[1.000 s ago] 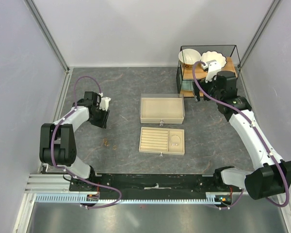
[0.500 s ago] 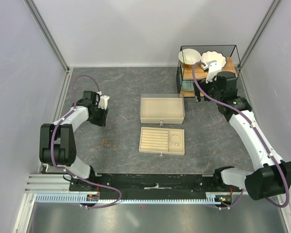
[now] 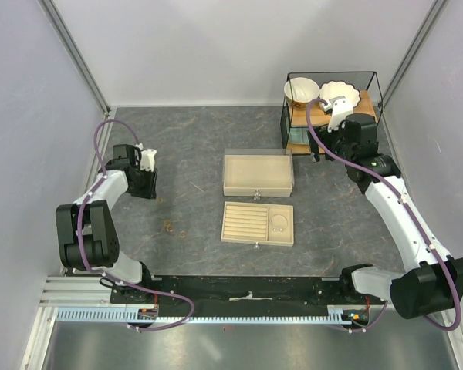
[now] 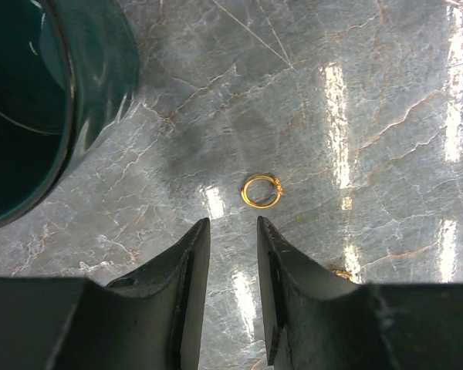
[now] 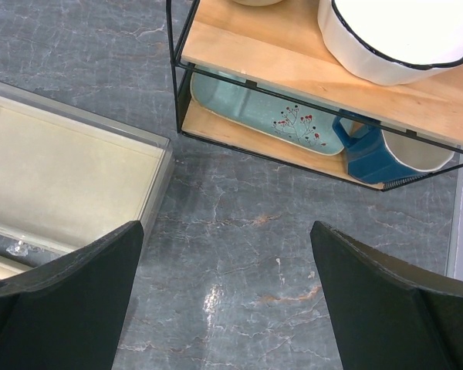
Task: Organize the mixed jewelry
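A small gold ring lies on the grey marble table just beyond the tips of my left gripper, which is slightly open and empty. A second gold-brown piece lies by its right finger. From above, both tiny rings sit left of the beige slotted tray, with my left gripper behind them. A faint silvery hoop lies in the tray's right compartment. My right gripper is wide open and empty, over bare table beside the wire shelf.
An open beige box with a clear rim sits behind the slotted tray, and its corner shows in the right wrist view. The shelf holds bowls, a patterned plate and a blue mug. A dark teal round rim fills the left wrist view's upper left.
My left arm has swung left and slightly back, away from the trays. The right arm has not moved.
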Controlling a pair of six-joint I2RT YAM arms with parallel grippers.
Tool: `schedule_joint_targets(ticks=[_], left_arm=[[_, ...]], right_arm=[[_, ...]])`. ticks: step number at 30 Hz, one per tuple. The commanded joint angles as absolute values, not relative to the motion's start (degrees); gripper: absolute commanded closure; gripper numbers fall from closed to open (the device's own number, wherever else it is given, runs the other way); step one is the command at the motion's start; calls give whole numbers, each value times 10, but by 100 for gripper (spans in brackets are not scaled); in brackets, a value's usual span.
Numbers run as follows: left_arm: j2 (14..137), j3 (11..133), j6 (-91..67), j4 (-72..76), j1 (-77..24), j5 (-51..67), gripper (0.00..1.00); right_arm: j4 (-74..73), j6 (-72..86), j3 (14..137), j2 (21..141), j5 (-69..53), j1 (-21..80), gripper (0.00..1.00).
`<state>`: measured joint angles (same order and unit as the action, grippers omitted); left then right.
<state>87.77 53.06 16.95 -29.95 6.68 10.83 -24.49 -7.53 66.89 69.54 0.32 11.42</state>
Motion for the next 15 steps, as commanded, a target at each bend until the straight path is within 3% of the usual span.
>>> schedule_joint_targets(ticks=[1,15], left_arm=[[869,533,188,-298,68,142,62],[896,534,173,-298,60,189,61]], right_arm=[[-229,-77,670,692,8,115,2],[-227,-76,671,698,13,116,2]])
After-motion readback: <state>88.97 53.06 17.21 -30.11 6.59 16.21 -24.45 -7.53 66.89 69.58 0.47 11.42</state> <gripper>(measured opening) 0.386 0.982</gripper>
